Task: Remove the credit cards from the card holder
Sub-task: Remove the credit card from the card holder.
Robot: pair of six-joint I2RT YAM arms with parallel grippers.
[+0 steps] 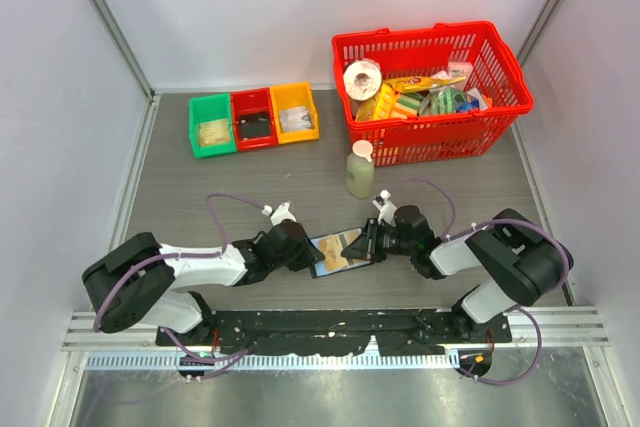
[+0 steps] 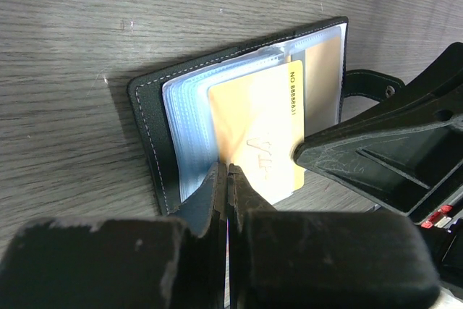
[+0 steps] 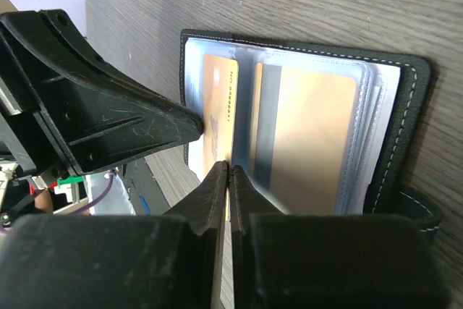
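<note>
Shut left gripper [image 2: 228,170] pinches yellow card's edge; right gripper [image 3: 228,166] clamps yellow credit card [image 3: 221,106] edge in card holder [image 3: 417,99]

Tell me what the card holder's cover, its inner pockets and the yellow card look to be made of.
Card holder cover: black leather or imitation, matte, with pale stitching along the edge. Pockets: probably soft clear plastic, shiny, with wavy layered edges. Yellow card: stiff glossy plastic by its look, with a number printed along one side.
</note>
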